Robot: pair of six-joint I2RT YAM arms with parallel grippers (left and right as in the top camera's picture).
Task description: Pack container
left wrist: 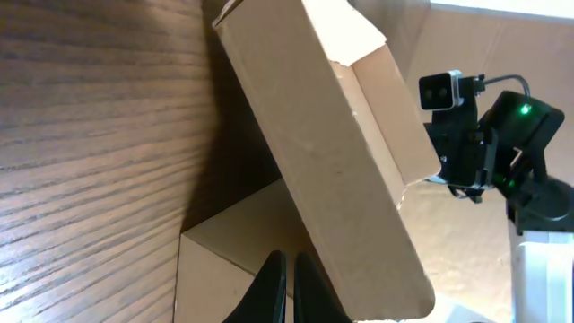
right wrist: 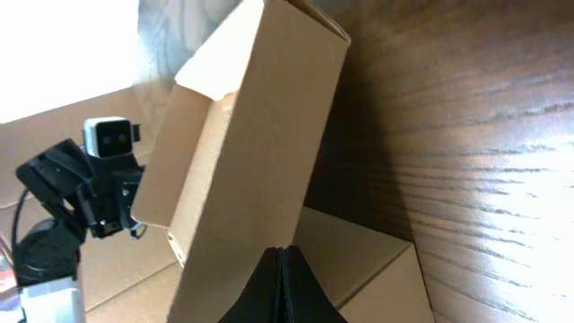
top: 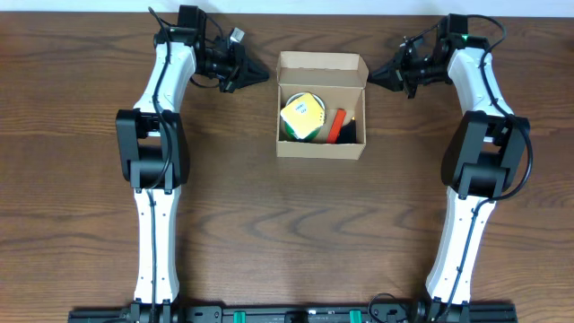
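**Container open, both arms at the lid**

Container (top: 320, 149) sits at the middle of the table towards the far side, its flap lid (top: 321, 66) standing up along the far edge. Inside lie a yellow-and-green item (top: 303, 117), a red item (top: 337, 126) and a black item (top: 353, 126). The left gripper (top: 260, 74) and right gripper (top: 377, 74) flank the lid, both clenched on nothing. Likely risks: an uneven push on the flap could skid or twist the light box, and the flap may jam on the yellow-and-green item if that stands proud of the rim.
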